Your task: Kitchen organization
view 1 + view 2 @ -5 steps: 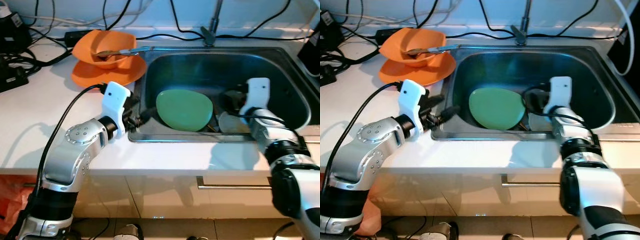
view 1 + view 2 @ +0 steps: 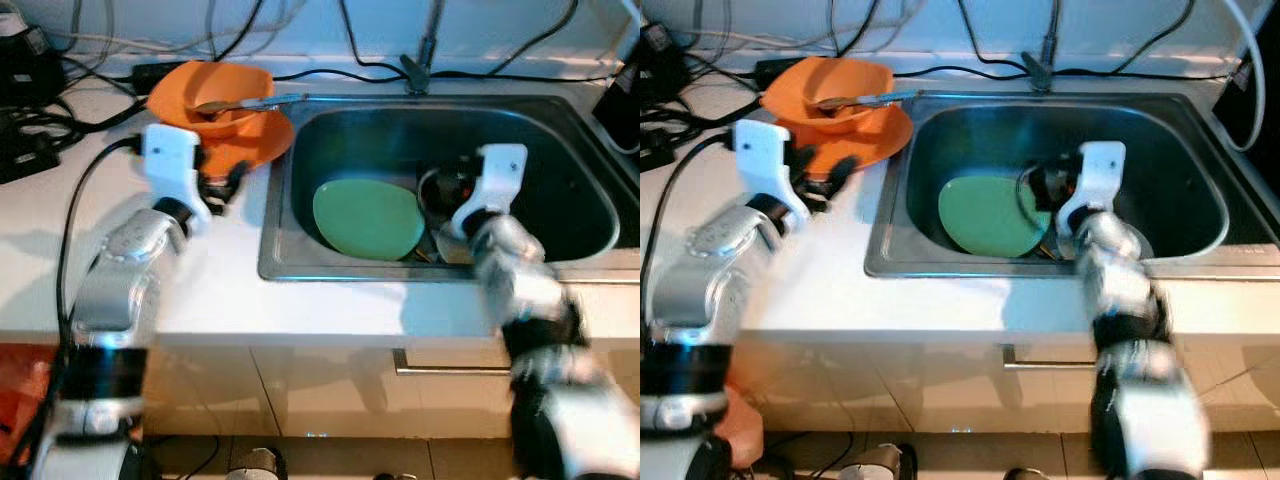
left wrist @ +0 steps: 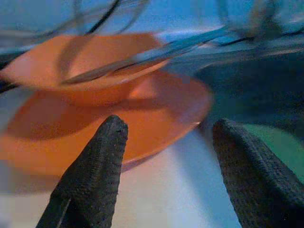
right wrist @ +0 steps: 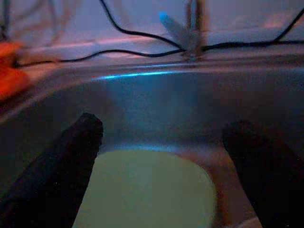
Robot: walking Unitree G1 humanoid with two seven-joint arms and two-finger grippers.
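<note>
- Left pincer: fingers spread, empty, just beside the orange plate.
- Right pincer: fingers spread, empty, inside the sink, above the green plate.

We note a white tabletop with a steel sink set into it. An orange plate rests on the tabletop just beside the sink's left rim, an orange bowl stacked on it, with a metal utensil lying across the bowl. Black cables trail over the tabletop's far left. A green plate lies on the sink floor.
</note>
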